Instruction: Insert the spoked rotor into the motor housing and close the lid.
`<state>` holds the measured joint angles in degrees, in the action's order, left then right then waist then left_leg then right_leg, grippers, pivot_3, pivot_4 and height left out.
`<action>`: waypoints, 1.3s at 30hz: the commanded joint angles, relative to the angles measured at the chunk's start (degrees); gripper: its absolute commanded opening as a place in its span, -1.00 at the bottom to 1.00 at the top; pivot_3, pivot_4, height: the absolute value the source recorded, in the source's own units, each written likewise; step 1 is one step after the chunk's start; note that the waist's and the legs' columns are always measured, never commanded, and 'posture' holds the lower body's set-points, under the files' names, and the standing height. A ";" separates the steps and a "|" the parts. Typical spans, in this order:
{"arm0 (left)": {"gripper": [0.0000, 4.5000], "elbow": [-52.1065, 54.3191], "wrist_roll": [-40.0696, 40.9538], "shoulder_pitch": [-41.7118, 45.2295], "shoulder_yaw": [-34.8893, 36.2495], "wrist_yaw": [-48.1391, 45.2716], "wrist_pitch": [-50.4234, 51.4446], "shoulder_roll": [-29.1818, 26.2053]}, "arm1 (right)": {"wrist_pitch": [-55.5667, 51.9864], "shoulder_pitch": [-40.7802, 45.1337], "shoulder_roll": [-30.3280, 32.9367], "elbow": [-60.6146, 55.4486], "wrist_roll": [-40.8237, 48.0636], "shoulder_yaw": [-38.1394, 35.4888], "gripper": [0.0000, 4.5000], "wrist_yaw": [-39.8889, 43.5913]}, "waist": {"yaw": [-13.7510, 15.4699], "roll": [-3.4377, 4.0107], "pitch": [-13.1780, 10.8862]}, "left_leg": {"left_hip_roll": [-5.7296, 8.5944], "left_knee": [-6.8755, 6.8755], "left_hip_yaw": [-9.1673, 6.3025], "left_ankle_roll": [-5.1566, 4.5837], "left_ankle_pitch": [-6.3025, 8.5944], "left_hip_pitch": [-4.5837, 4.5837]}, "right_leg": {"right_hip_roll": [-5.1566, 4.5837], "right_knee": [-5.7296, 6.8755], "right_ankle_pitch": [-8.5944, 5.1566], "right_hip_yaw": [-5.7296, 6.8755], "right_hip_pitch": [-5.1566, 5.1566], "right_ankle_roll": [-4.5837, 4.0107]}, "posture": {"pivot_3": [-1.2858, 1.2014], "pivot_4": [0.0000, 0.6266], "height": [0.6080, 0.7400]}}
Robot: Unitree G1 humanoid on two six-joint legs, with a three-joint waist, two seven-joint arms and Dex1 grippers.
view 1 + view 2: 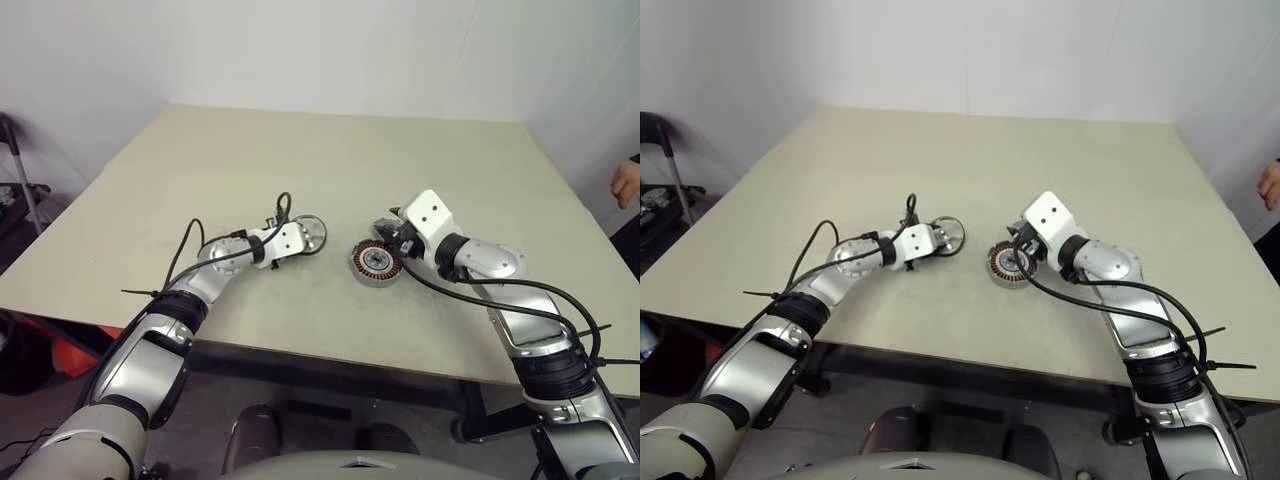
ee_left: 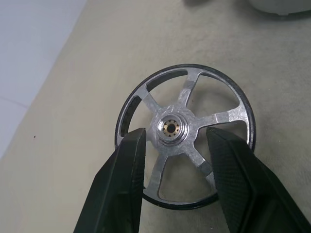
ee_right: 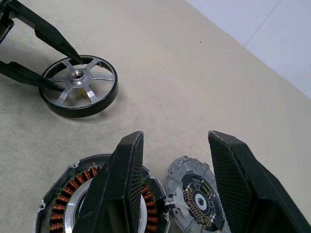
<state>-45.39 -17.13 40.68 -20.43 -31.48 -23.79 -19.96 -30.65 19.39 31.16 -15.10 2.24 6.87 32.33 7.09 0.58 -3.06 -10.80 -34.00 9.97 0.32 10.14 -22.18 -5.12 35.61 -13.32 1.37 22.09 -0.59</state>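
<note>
The spoked rotor [image 2: 181,128] lies flat on the table, dark rim around silver spokes and hub, left of centre [image 1: 316,232]. My left gripper [image 2: 176,131] is open just above it, its black fingers [image 3: 53,83] on either side of the hub without pinching it. The motor housing [image 1: 375,263] sits to the right of the rotor, copper windings showing [image 3: 63,201]. The grey notched lid [image 3: 197,199] lies right beside the housing. My right gripper [image 3: 176,136] is open and empty, hovering low over the housing and lid.
The beige table [image 1: 300,150] stretches wide behind the parts. A person's hand [image 1: 628,182] shows at the far right edge. The table's front edge runs close below both arms.
</note>
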 commanded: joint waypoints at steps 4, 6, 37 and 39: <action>-0.07 3.92 0.05 -1.18 1.42 0.50 -1.24 -1.76 | 0.63 0.91 0.51 -1.46 -0.42 -1.30 -0.05 -0.40 | -0.03 0.00 0.00 | 0.00 0.00 0.00 0.00 0.00 0.00 | 0.00 0.00 0.00 0.00 0.01 0.00 | 0.03 -1.00 1.00; -0.07 5.83 2.25 -2.50 3.36 0.48 0.70 -1.83 | 0.73 0.98 0.57 -1.34 -0.47 -1.34 -0.05 -0.33 | -0.07 0.01 0.00 | -0.01 0.01 0.00 0.00 0.00 0.00 | 0.00 0.01 0.00 0.00 0.02 -0.01 | 0.03 -1.00 1.00; -0.07 24.25 54.50 -8.38 41.51 11.78 69.62 15.48 | 1.53 1.80 1.25 -0.41 -0.77 -0.81 -0.05 0.89 | -0.14 0.00 -0.06 | 0.06 0.23 0.10 -0.23 0.14 0.07 | -0.03 -0.24 -0.03 -0.02 -0.02 -0.06 | 0.03 -1.00 1.00; -0.07 21.79 54.97 -7.00 41.92 12.13 70.49 16.10 | 1.26 1.85 1.46 -0.34 -0.62 -1.05 -0.05 1.08 | -0.03 0.00 -0.06 | 0.07 0.26 0.10 -0.23 0.13 0.07 | -0.03 -0.28 -0.03 -0.01 -0.03 -0.06 | 0.03 -1.00 1.00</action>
<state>-22.79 36.19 31.60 20.94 -19.56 45.96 -4.15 -30.40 19.82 32.13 -14.54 1.60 6.98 33.44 7.06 0.57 -3.12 -10.73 -33.72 10.07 0.09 10.27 -22.11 -5.15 35.30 -13.35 1.36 22.05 -0.65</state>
